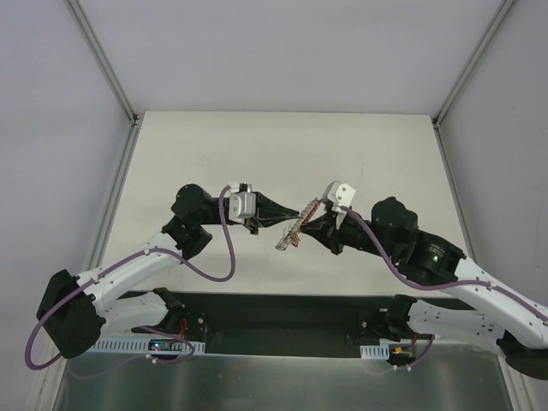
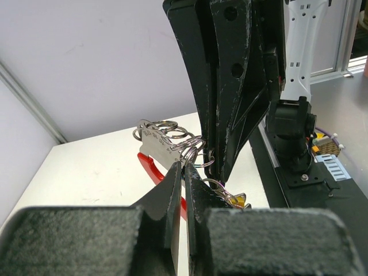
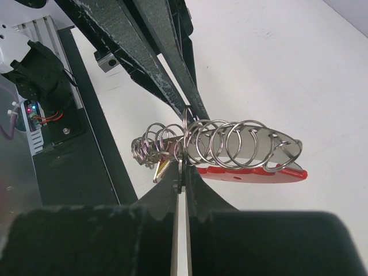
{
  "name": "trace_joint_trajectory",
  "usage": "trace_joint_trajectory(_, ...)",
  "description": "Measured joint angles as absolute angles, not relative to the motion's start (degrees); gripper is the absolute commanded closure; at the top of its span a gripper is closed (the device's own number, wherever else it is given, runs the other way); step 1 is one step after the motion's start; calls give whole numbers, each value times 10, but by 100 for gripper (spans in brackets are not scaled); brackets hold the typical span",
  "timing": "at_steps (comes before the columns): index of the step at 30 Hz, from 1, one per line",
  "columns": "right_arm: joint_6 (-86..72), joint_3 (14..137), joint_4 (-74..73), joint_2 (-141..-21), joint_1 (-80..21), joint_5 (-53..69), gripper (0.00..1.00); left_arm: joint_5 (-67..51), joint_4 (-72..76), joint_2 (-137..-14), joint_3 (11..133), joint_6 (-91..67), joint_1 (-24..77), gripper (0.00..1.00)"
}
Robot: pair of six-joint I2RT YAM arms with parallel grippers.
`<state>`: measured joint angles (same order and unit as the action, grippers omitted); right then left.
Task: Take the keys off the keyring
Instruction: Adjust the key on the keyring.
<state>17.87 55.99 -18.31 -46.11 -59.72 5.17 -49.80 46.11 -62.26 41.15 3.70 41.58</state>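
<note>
The keyring [image 3: 230, 144] is a coil of thin metal rings carrying a pale grey tag [image 3: 261, 141] and a red plastic piece [image 3: 253, 171]. It hangs in the air between both grippers. My left gripper [image 2: 183, 167] is shut on the keyring where the rings meet the tag [image 2: 156, 144], with the red piece [image 2: 149, 164] just below. My right gripper [image 3: 183, 172] is shut on a thin silvery key among the keys [image 3: 161, 168], which bunch at the coil's left end. In the top view the bunch [image 1: 287, 235] slants between the two gripper tips [image 1: 301, 214].
The white table [image 1: 282, 154] lies below, walled by pale panels with metal corner posts. A black base plate [image 1: 282, 312] runs along the near edge between the arm bases. The right arm's black fingers [image 2: 230, 86] fill the upper middle of the left wrist view.
</note>
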Motion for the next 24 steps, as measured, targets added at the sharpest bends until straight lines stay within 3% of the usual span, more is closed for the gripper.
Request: trace_joint_trajectory(24,154,526,-146,-451,-594,56,99,-444,458,-596,380,38,420,100)
